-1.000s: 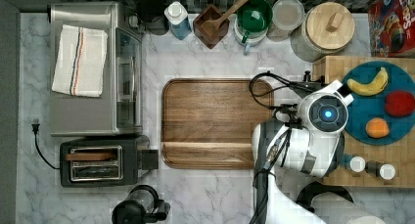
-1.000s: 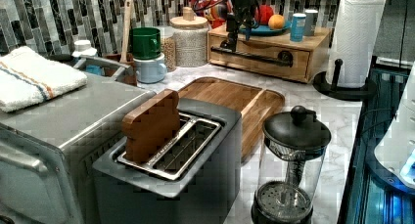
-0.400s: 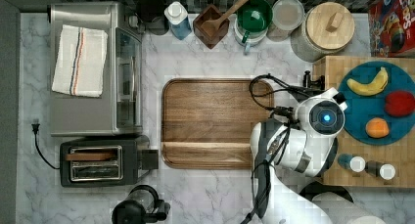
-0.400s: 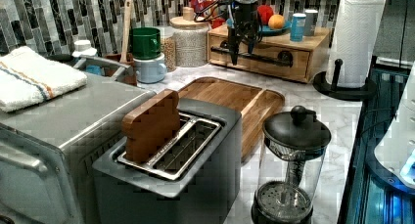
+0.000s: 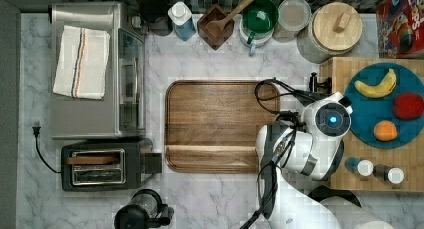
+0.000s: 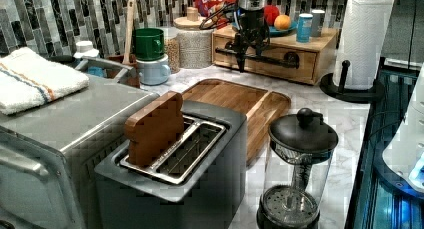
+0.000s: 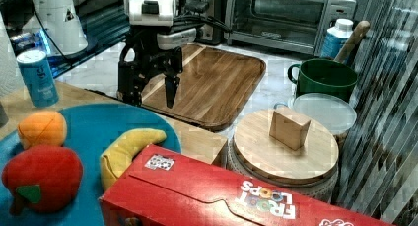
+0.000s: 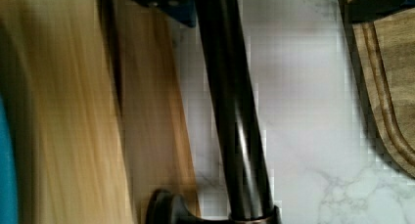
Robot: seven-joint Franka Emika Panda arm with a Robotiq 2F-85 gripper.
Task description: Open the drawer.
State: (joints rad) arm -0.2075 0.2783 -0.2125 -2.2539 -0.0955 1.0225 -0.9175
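Surveying your scene: white marble counter [image 5: 220,54] against a striped tile backsplash. Items: one wooden tray [image 5: 220,125], one toaster [image 5: 102,165], one toaster oven [image 5: 97,69], one paper-towel roll [image 6: 363,34], one drawer [image 6: 272,56], closed, in the wooden box under the blue plate [image 5: 400,86]. Your arm points down, gripper [image 7: 150,90] spread, fingers straddling the black bar handle [image 8: 235,116].
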